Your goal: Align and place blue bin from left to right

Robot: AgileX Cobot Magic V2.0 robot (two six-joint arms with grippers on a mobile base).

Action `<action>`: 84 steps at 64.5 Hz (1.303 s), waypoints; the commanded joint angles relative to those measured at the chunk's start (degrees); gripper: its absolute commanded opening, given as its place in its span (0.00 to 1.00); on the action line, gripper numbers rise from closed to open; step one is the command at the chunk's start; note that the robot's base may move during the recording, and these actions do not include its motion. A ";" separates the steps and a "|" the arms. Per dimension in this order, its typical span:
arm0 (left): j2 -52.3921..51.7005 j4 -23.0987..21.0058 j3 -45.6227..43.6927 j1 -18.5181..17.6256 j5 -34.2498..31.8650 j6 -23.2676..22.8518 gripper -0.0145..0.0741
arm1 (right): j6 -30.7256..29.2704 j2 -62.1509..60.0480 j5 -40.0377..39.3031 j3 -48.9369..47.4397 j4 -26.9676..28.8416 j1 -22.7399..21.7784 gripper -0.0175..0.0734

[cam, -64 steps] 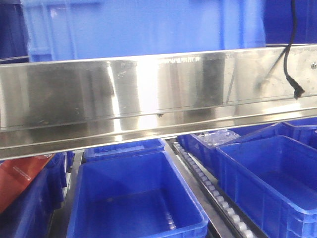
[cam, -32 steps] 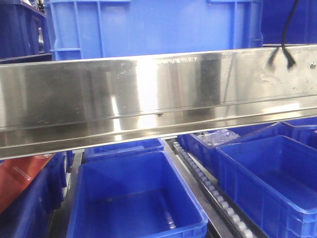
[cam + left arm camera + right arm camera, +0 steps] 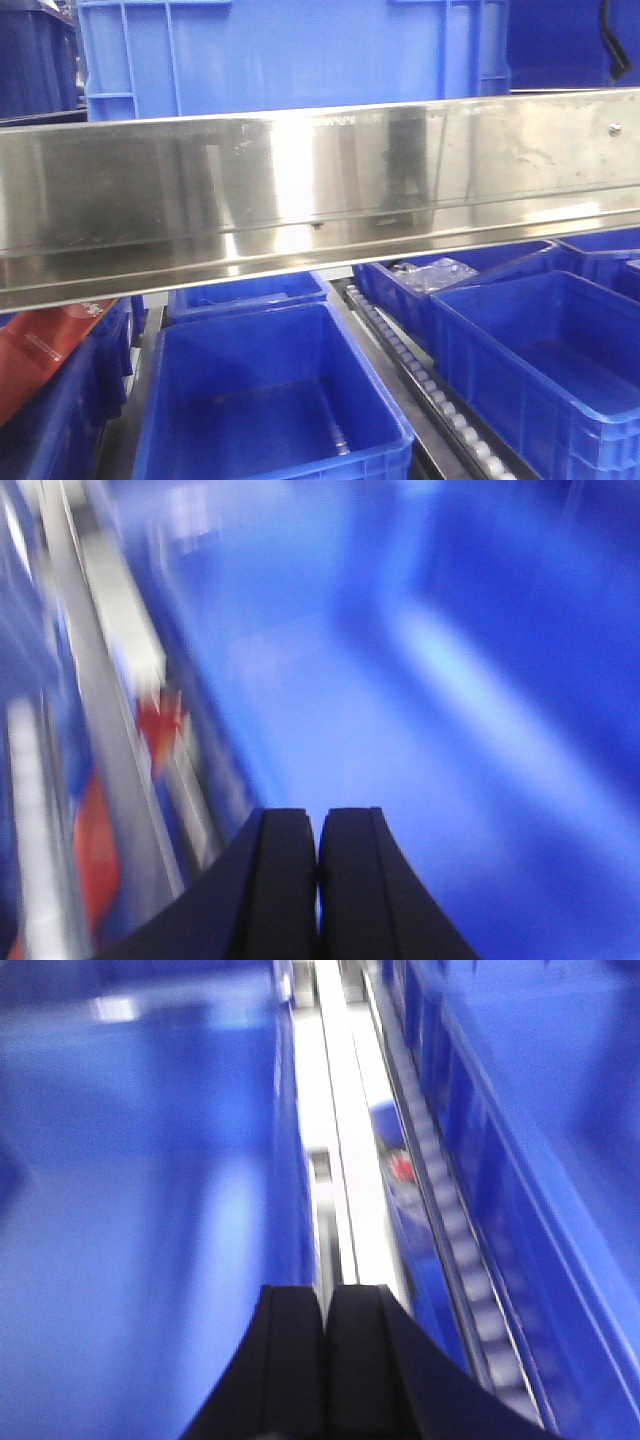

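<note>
Above steel rail (image 3: pixel 320 190), blue bin (image 3: pixel 290 55); both jaws closed, empty.

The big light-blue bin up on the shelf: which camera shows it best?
The front-facing view: the blue bin sits sharp above the steel rail, ribs visible. Both wrist views are motion-blurred blue; I cannot tell whether they show it.

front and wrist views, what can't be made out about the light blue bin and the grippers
- Front view: the light blue bin is cut off by the top edge, and the steel rail hides its base.
- Front view: neither gripper shows.
- Wrist views: motion blur smears everything around the left gripper and right gripper.
</note>
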 commanded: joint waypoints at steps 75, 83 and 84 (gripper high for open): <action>-69.86 2.90 68.94 -0.40 -40.83 0.32 0.17 | -7.89 -71.40 -41.77 83.56 -0.87 8.44 0.10; -76.03 -1.60 74.87 -0.40 -40.83 0.32 0.17 | -7.89 -80.39 -41.63 91.19 -0.87 8.44 0.10; -76.72 -1.95 75.40 -0.40 -40.83 0.32 0.17 | -7.89 -81.33 -41.63 91.89 -0.87 8.44 0.10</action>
